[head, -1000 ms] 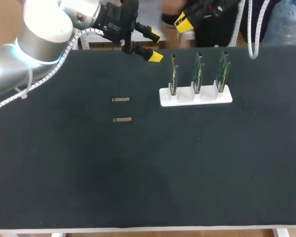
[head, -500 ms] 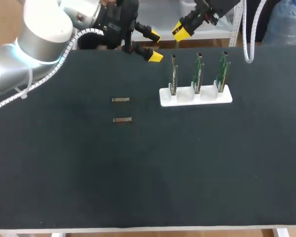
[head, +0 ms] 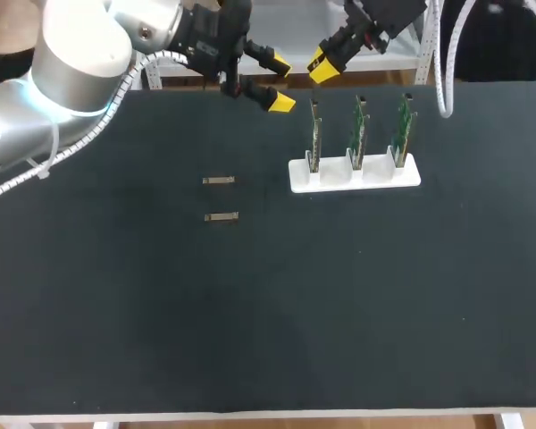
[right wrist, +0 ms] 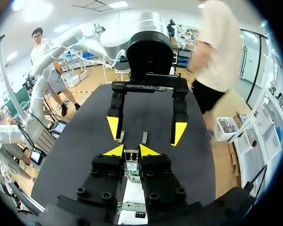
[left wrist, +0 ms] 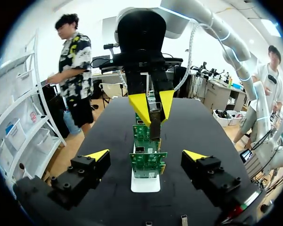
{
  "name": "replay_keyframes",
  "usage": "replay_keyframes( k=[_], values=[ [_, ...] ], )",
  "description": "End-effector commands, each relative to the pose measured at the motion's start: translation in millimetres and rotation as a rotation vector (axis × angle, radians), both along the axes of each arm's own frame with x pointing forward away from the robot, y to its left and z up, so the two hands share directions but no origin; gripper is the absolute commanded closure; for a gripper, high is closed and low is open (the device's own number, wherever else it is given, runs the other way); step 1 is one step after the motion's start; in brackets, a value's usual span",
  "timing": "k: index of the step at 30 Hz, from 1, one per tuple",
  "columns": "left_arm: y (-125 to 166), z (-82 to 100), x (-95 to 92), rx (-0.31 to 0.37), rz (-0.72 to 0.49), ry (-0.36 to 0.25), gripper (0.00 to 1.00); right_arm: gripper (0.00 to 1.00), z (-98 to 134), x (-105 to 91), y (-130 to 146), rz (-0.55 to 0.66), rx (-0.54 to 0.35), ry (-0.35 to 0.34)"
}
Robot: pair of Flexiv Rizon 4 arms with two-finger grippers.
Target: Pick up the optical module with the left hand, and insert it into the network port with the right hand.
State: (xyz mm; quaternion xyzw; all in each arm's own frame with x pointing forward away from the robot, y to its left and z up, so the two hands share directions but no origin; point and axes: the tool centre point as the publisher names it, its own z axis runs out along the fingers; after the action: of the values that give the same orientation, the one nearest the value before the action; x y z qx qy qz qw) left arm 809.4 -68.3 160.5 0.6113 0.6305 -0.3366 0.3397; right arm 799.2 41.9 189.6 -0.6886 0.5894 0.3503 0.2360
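Optical module (head: 221, 216): small metal bar, flat on counter (head: 116, 313), left of middle, toward far edge; twin (head: 219, 180) just beyond it.
Left tool (head: 280, 84): fingers apart, empty, over far edge.
Right tool (head: 323, 63): clamped on dark bar (left wrist: 154, 123), likely another module, above boards (head: 358, 134).
Handling: probably light, rigid, slick; you should pinch the long sides mid-length.

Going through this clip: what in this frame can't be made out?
- Right gripper: cut by the head view's top edge. Whether it holds the dark piece seen in the left wrist view is unclear.
- Network ports on the boards: too small in the head view, and the right wrist view's own gripper covers them.
- Optical modules: too small for detail in the head view, and cut off by the rim in the left wrist view.
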Motion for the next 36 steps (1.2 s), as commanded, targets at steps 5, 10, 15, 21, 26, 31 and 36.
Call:
replay_keyframes(
  k=[5,10,15,21,26,31,36],
  values=[
    [-0.7,0.1,2.3,0.003,-0.004,0.003,0.00,1.00,-2.7,11.6,2.5,0.285,-0.037,0.246],
    [-0.7,0.1,2.3,0.003,-0.004,0.003,0.00,1.00,-3.1,16.4,1.2,0.252,-0.037,0.231],
    [-0.7,0.1,2.3,0.003,-0.004,0.003,0.00,1.00,-4.9,19.1,0.8,0.230,-0.038,0.231],
    [-0.7,0.1,2.3,0.003,-0.004,0.003,0.00,1.00,-6.6,21.3,-0.2,0.213,-0.042,0.223],
    [-0.7,0.1,2.3,0.003,-0.004,0.003,0.00,1.00,-8.1,21.5,-0.7,0.208,-0.045,0.218],
    [-0.7,0.1,2.3,0.003,-0.004,0.003,0.00,1.00,-10.1,20.7,-1.4,0.201,-0.046,0.220],
    [-0.7,0.1,2.3,0.003,-0.004,0.003,0.00,1.00,-12.2,19.3,-1.5,0.196,-0.039,0.224]
  ],
)
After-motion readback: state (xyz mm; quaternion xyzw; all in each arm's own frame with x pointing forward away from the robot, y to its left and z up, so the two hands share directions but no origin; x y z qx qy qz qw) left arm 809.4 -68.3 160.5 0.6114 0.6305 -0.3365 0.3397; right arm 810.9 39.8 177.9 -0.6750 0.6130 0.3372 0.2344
